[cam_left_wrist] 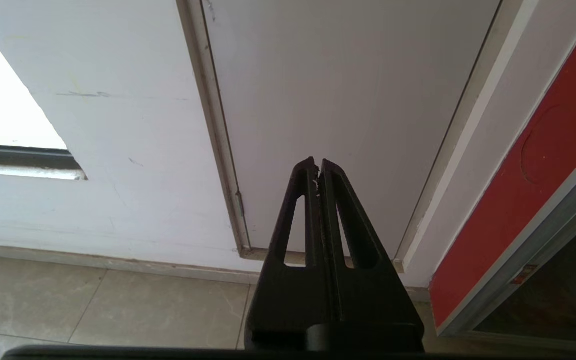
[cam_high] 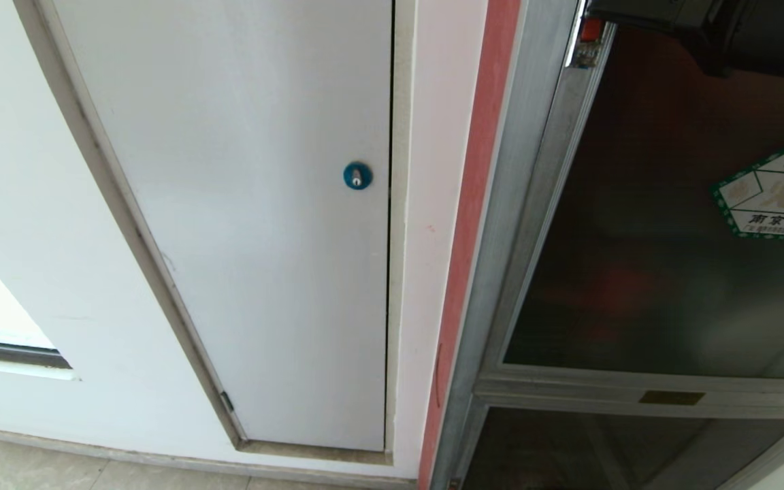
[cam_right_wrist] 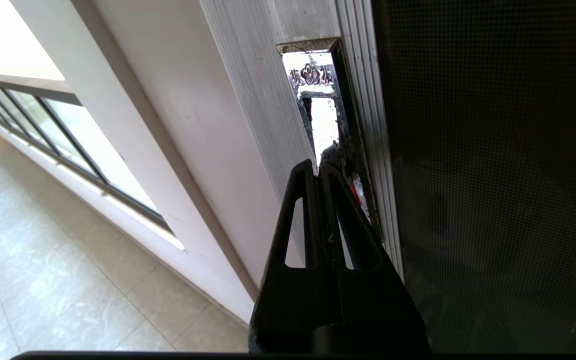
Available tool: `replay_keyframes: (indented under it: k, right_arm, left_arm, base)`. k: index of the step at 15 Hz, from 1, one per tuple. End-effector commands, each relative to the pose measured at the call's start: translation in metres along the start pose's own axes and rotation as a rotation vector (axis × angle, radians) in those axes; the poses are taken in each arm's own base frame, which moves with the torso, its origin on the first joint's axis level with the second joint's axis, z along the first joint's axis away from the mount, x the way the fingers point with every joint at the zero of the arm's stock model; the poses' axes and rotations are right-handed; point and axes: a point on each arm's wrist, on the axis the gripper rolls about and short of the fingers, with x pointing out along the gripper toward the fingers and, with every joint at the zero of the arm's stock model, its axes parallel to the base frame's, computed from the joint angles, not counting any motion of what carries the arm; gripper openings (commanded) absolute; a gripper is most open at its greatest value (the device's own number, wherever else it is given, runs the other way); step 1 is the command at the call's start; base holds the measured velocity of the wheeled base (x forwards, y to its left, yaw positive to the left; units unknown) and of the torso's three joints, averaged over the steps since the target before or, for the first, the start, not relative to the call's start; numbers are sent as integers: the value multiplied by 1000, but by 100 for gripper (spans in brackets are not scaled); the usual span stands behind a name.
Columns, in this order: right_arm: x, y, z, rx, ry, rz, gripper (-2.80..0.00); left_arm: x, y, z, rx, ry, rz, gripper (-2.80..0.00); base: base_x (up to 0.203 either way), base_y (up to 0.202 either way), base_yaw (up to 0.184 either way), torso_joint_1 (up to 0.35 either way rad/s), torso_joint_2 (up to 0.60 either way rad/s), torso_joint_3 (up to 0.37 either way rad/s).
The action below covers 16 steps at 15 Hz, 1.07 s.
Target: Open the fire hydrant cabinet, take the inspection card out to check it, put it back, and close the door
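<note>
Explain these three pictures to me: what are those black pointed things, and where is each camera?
A two-armed robot stands before a fire hydrant cabinet. The wide picture comes from its head: a white panel with a blue lock, and the dark glass door with a green-bordered sticker. The other two come from cameras on its wrists. The black wedges are its tools, both shut and holding nothing. The left tool is parked near the floor. The right tool points at the door's latch recess.

A pale tiled floor (cam_left_wrist: 93,305) meets the white wall's (cam_left_wrist: 118,210) base.
</note>
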Motion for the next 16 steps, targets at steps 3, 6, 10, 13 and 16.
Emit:
replay_keyframes:
  k: [3,6,10,13,16]
  right_arm:
    - [2,-5,-2,4,5,-21,-280]
    - [5,-6,-5,4,14,-23,-280]
    - [8,-7,-7,-1,21,-23,-280]
    - [9,-7,-6,-2,17,-22,-280]
    - [8,-6,-4,-1,14,-18,-280]
  left_arm:
    - [0,0,0,0,3,1,-280]
    - [0,0,0,0,3,1,-280]
    - [0,0,0,0,3,1,-280]
    - [0,0,0,0,3,2,-280]
    - [0,0,0,0,3,1,-280]
  base:
    - [0,0,0,0,0,0]
    - [0,0,0,0,0,0]
    - [0,0,0,0,0,0]
    - [0,0,0,0,0,0]
    - [0,0,0,0,0,0]
